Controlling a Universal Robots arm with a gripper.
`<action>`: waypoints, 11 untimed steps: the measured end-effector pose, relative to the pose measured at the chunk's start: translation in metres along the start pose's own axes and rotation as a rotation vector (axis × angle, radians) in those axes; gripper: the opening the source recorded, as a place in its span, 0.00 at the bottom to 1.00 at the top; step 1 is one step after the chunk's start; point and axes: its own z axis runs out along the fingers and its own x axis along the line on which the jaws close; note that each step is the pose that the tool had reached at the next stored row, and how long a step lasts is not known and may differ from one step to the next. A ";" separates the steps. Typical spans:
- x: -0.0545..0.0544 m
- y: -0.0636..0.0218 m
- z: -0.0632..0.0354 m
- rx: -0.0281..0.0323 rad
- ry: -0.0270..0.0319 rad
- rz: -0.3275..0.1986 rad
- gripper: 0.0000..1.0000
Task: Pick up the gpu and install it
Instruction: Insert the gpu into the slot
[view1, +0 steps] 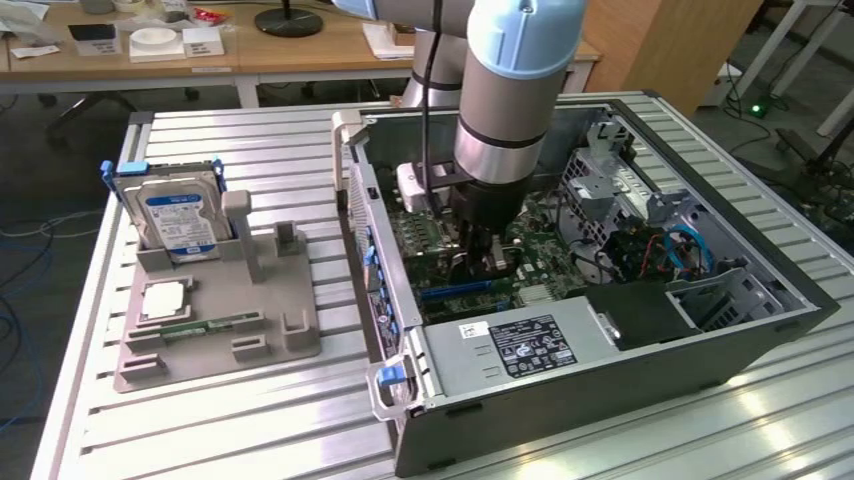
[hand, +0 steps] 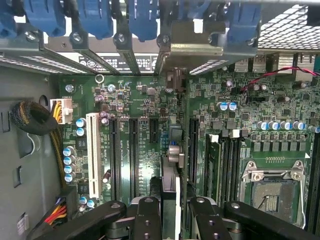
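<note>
One graphics card (hand: 169, 185), clamped edge-on in the claw (hand: 174, 220) above the motherboard (hand: 130, 100), may jam if pressed down tilted.

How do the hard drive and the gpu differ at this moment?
The hard drive stands in the grey holder outside the case; the gpu is inside the case, over the motherboard. The hard drive is untouched; the gpu is gripped by the claw. The hard drive shows a blue label; the gpu shows its thin edge. Both stand on edge.
</note>
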 end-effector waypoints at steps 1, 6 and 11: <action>0.000 0.0004 0.0001 0.0000 0.0001 0.000 0.27; 0.000 0.0011 0.0006 -0.0001 0.0006 0.000 0.27; -0.001 0.0015 0.0008 0.0000 0.0023 -0.001 0.27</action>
